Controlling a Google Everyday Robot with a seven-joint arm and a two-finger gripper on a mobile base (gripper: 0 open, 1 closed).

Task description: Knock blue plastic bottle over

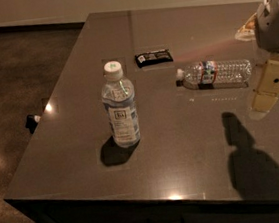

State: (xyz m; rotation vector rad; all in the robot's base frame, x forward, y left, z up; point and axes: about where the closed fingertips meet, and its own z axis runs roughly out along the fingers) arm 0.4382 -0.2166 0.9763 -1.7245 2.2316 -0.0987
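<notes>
The blue plastic bottle (120, 111) stands upright on the dark table (184, 148), left of centre. It is small and clear, with a white cap and a pale blue-and-white label bearing a square logo. My gripper (266, 100) hangs at the right edge of the camera view, pale yellow below a grey-white wrist housing. It is well to the right of the bottle, high above the table, and touches nothing that I can see. Its shadow falls on the table at the front right.
A longer clear ribbed bottle (216, 74) with a red-and-blue band lies on its side just left of the gripper. A small black packet (153, 57) lies behind the upright bottle. The table's left edge drops to a dark floor.
</notes>
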